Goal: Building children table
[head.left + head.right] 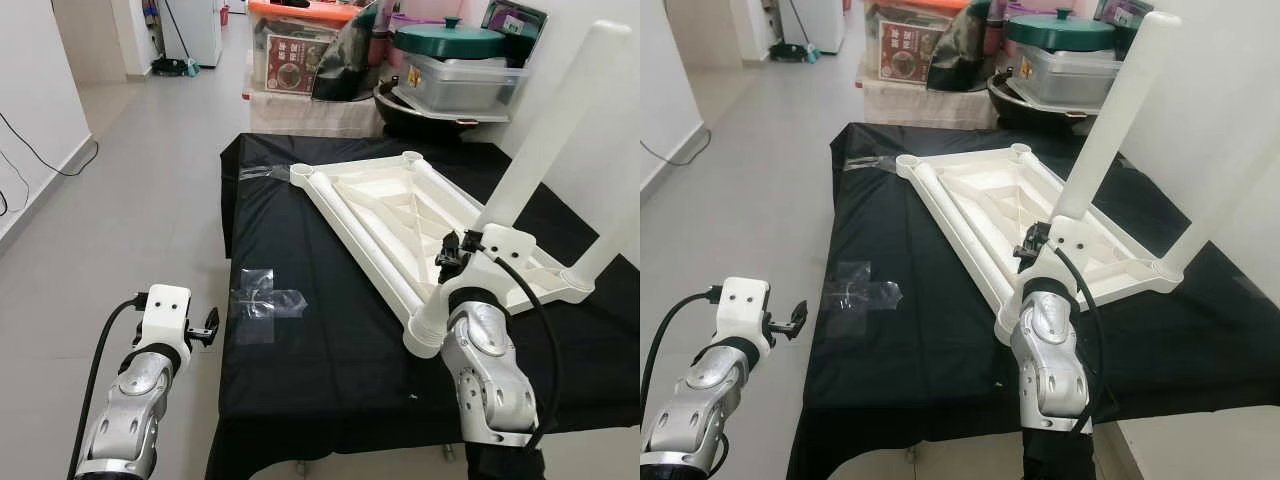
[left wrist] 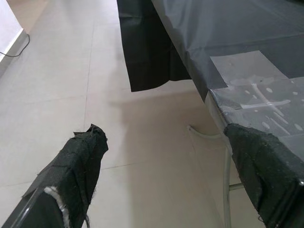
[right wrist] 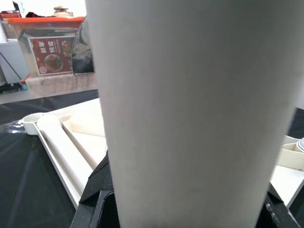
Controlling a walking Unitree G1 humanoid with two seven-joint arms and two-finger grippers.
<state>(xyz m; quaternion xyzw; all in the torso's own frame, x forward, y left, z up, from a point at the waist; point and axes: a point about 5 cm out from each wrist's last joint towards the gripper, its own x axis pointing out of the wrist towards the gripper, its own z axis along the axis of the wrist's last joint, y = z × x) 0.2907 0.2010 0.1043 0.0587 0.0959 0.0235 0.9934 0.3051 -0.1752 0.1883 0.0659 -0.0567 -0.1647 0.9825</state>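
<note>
The right claw grips a white leg. Keep it straight, probably over the near corner hole. The left claw is open.

Right gripper: raised over the near edge of the upturned white tabletop, black fingers clamped around a white table leg held tilted upward. Left gripper: hangs low off the black-draped table's near left corner, over the floor, fingers spread apart and holding nothing.
</note>
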